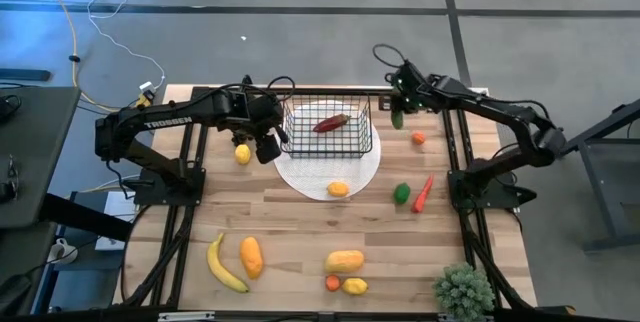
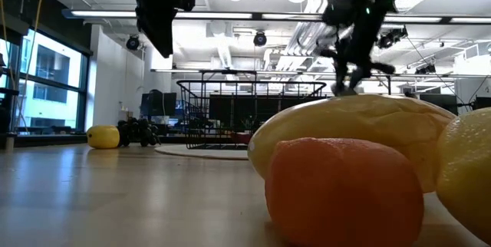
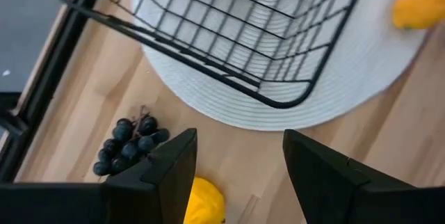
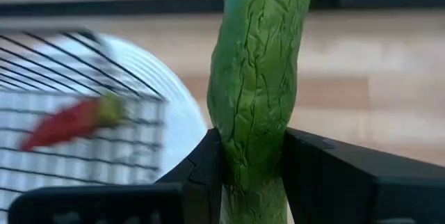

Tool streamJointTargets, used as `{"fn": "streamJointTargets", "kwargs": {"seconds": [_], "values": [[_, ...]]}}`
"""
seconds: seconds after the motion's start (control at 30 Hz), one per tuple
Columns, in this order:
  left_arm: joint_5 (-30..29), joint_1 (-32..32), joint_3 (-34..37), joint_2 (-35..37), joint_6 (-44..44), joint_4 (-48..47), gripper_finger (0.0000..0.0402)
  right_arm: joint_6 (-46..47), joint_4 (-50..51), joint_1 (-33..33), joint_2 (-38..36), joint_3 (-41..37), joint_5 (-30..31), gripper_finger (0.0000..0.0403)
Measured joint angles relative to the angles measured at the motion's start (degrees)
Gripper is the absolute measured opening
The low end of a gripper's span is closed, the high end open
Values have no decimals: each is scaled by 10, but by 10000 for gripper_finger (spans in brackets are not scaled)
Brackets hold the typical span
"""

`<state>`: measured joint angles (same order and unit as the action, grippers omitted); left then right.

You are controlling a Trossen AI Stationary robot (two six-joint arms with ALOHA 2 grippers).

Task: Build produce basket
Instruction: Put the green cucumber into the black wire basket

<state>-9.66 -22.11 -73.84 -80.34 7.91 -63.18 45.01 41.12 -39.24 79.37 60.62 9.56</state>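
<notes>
The basket (image 1: pixel 328 127) sits on a flat white disc (image 1: pixel 300 174) toward the far middle of the table (image 1: pixel 300 232), and so far only a red chili (image 1: pixel 331 122) lies inside it. Just beside the basket's right end, the cucumber (image 4: pixel 257 85) is clamped between the fingers of the right gripper (image 1: pixel 399 112); in the right wrist view the two dark fingers press against its wrinkled green skin on both sides, with the disc and the chili behind the mesh just beyond. The step in hand looks like carrying the cucumber to the basket. The next move calls for bringing it over the wire rim, clear of the mesh, lowering it and letting go inside, ideally with its length along the basket so it does not bridge the rim or roll onto the disc.

The left gripper (image 1: pixel 266 145) hovers near the basket's left end with its fingers apart and nothing between them; below it lie dark grapes (image 3: pixel 128 144) and a yellow fruit (image 3: pixel 203 201), which seem likely next picks. Much produce is still out on the table: a banana (image 1: pixel 224 264), an orange fruit (image 1: pixel 251 256) next to it, a small yellow fruit (image 1: pixel 338 189) on the disc, a green pepper (image 1: pixel 401 193) and another red chili (image 1: pixel 423 194), so the job appears at an early stage
</notes>
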Motion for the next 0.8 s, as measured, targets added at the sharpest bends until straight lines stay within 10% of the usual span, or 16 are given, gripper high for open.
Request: {"fn": "streamJointTargets", "kwargs": {"seconds": [0.37,0.8], "values": [[6,0,0,0,-11,0,202,-84,-93,84,-6,107,94,81],[6,0,0,0,-6,0,202,-364,-247,158,78,108,10,82]]}}
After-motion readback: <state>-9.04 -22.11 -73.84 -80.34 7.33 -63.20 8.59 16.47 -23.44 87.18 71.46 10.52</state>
